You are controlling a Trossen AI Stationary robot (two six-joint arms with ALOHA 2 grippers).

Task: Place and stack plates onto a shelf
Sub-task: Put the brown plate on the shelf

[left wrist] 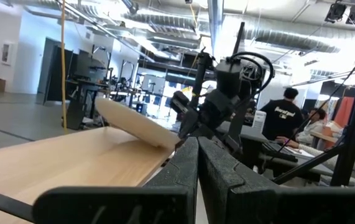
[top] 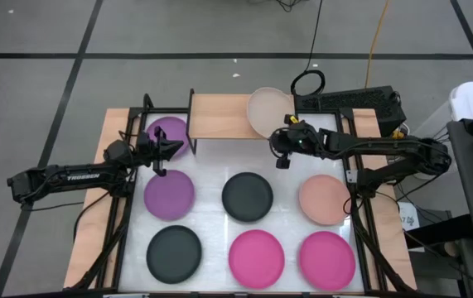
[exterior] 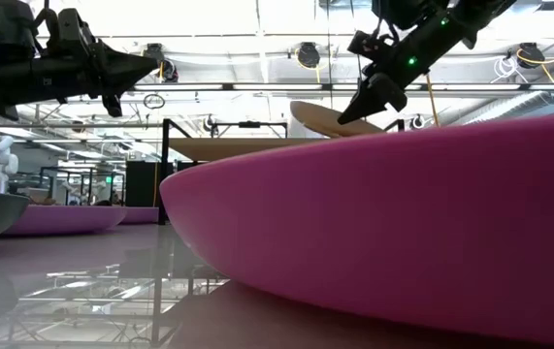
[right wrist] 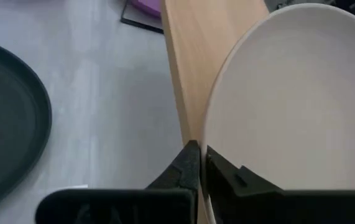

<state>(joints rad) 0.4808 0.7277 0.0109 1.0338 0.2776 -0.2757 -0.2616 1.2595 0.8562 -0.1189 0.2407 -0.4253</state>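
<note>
High view: right claw (top: 287, 146) gripping beige plate (top: 267, 110)

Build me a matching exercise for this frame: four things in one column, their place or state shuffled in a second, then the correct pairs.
Things
1. beige plate in the right gripper
2. left gripper
3. light pink plate
4. shelf

Place or state
A. flat on the white table, right end of the middle row
B. tilted, one edge resting on the wooden top
C. fingers shut, holding nothing, over a purple plate
D. light wood top at the table's far edge

Pairs: 1-B, 2-C, 3-A, 4-D
</note>
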